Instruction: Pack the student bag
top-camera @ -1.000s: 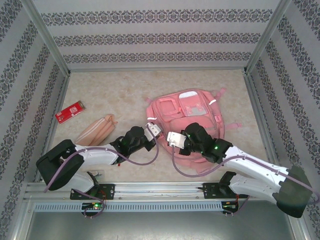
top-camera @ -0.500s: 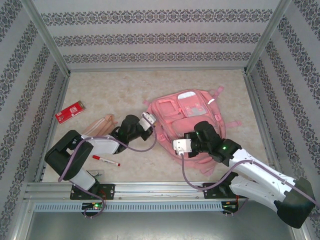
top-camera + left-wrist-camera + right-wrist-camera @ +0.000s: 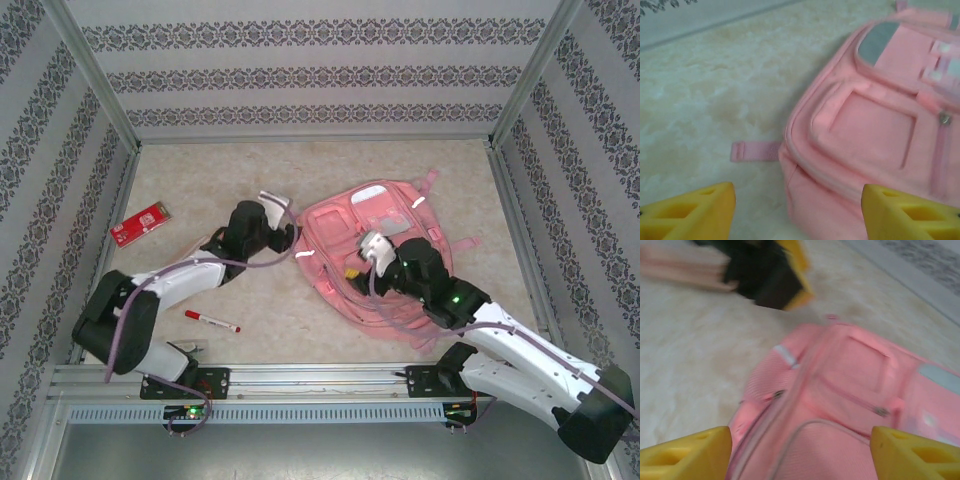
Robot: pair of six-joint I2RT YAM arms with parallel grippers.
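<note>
The student bag (image 3: 385, 270) is a pink backpack lying flat, front up, right of the table's middle. In the left wrist view its near corner (image 3: 850, 150) sits between my wide-apart yellow fingers (image 3: 700, 210), and a short pink strap tab (image 3: 755, 151) lies on the table beside it. My left gripper (image 3: 290, 238) is open at the bag's upper-left corner. My right gripper (image 3: 352, 268) hovers open over the bag's left side. In the blurred right wrist view, zipped pockets (image 3: 855, 385) lie below that gripper (image 3: 800, 452).
A red pen (image 3: 211, 320) lies near the front left. A red card (image 3: 140, 222) rests by the left wall. A pink pouch (image 3: 675, 265) lies under the left arm. Patterned walls and metal posts enclose the table.
Both grippers have opened. The left arm reached farther back to the bag's upper-left corner, and the right gripper moved up over the bag. The bag shifted and turned, and the pen came into view.
</note>
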